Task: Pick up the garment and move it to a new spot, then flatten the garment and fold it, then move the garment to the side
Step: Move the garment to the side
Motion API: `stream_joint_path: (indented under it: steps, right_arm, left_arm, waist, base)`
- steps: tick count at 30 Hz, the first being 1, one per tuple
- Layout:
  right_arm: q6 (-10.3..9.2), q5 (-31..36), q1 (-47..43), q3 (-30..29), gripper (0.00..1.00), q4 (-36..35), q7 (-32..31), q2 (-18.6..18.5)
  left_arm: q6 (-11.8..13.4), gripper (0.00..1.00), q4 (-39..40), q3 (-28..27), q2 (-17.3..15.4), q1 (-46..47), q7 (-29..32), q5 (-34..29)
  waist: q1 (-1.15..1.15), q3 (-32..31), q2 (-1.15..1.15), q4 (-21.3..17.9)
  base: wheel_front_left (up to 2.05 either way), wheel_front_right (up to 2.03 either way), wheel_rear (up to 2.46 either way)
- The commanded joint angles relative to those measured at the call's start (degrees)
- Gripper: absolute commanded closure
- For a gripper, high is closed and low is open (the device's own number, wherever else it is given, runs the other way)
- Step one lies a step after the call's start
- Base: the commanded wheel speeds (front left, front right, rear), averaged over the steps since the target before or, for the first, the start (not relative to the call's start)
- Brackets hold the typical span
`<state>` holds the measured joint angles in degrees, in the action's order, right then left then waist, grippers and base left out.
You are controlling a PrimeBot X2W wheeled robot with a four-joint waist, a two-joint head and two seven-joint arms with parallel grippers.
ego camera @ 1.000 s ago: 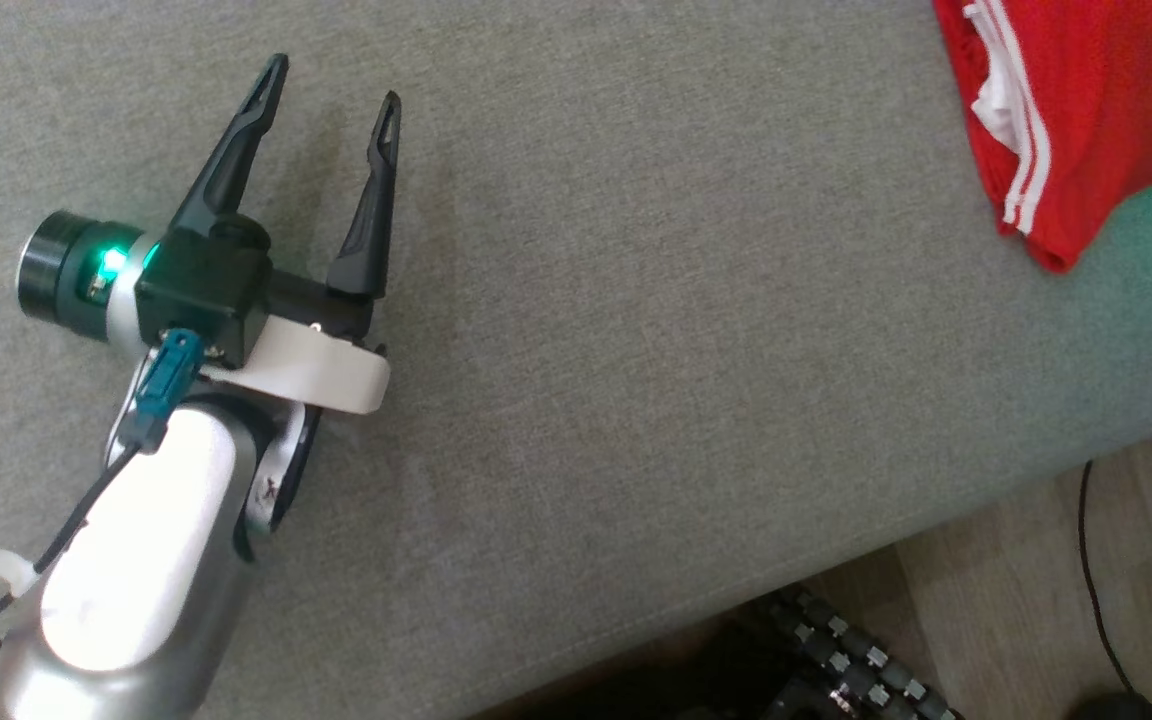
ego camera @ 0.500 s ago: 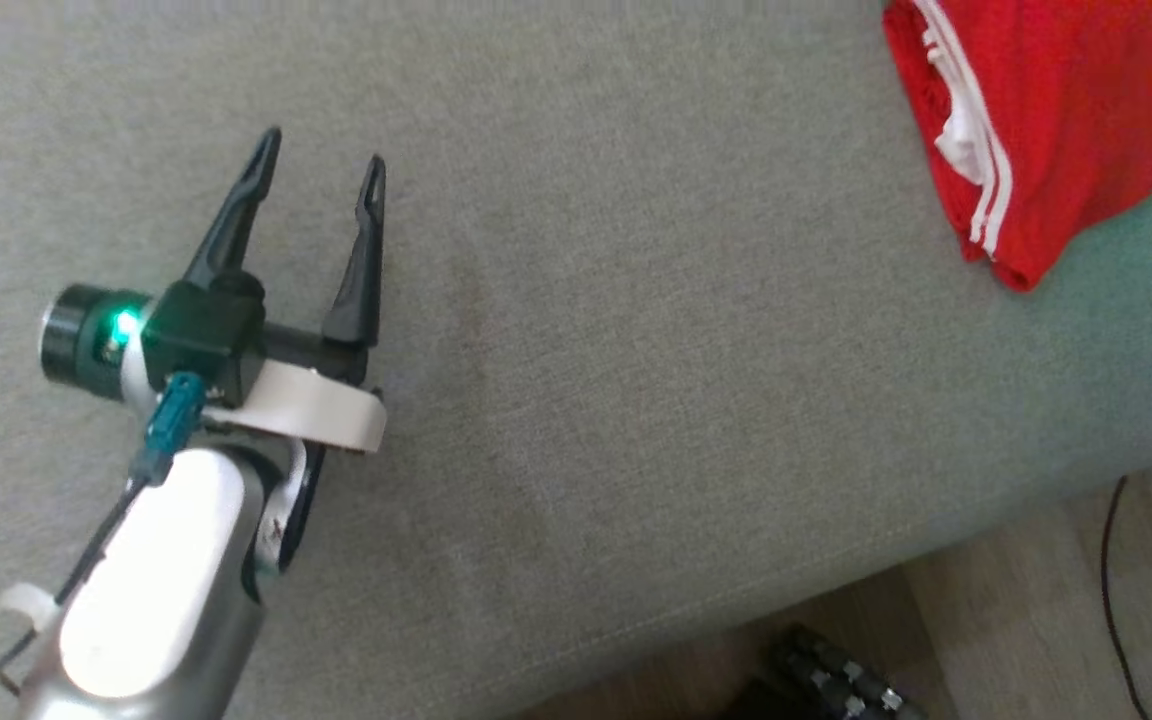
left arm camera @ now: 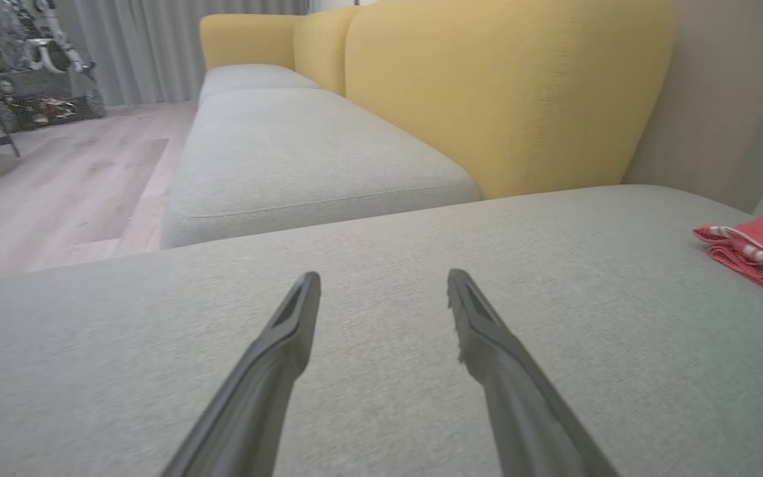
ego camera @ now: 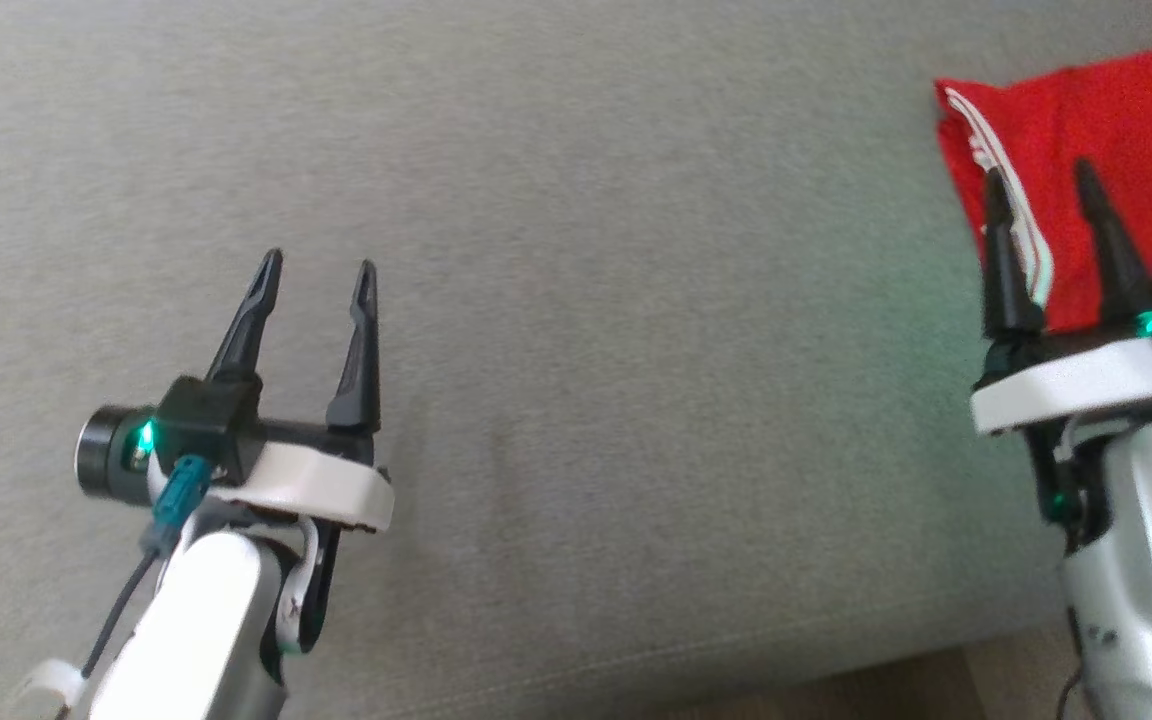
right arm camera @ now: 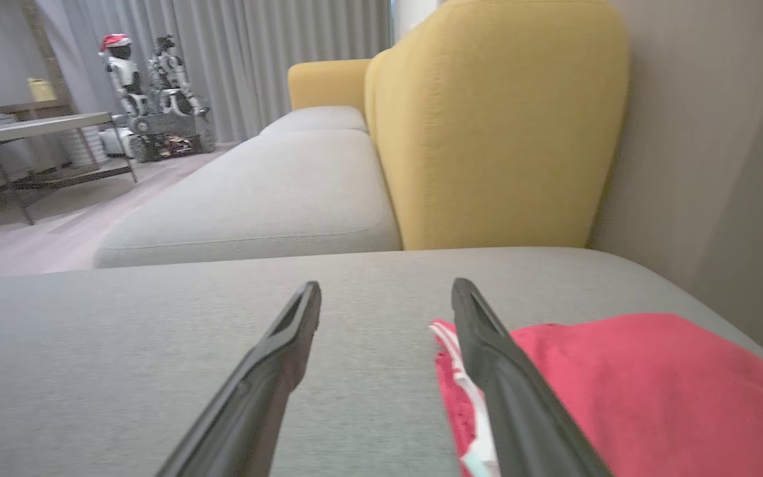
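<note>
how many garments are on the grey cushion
1: a folded red fabric garment with white stripes, at the grey fabric cushion's far right end. Others could lie beyond the frame.

The garment [ego camera: 1136, 110] runs off the head view's right edge (striped hem partly behind the right end effector [ego camera: 1036, 170]).

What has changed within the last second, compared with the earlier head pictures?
The head camera has moved, so the whole view shifted. The right gripper has come into the head view at lower right: open, holding nothing, at the edge of the garment. Unchanged: the left gripper open and empty, the garment folded on the sofa.
</note>
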<state>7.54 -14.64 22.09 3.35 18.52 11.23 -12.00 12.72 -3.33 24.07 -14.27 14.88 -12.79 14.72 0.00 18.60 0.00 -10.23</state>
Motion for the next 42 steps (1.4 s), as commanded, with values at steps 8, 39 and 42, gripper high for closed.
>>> stream_joint_path:
  steps: [8,39,42]
  right_arm:
    - [-0.05,5.48,-8.43,-0.11,0.0,-12.66,-4.54,5.03]
    - [-0.05,7.58,-27.1,-1.71,0.0,-23.81,-11.19,8.91]
    - [-0.05,7.54,-27.35,-1.44,0.0,-24.17,-11.43,8.96]
  left_arm:
    - [1.01,0.0,0.51,-3.6,-1.18,-3.45,-1.42,1.61]
    - [3.07,0.0,2.21,-2.84,-3.11,-15.74,0.13,4.36]
    - [3.27,0.0,2.32,-2.81,-3.21,-15.86,0.24,4.42]
  waist:
    - [0.0,-6.67,0.0,6.78]
    - [0.0,-19.42,0.0,7.77]
    - [0.0,-19.34,0.0,7.85]
  base:
    - [0.0,0.0,0.0]
    - [0.0,0.0,0.0]
    - [0.0,0.0,0.0]
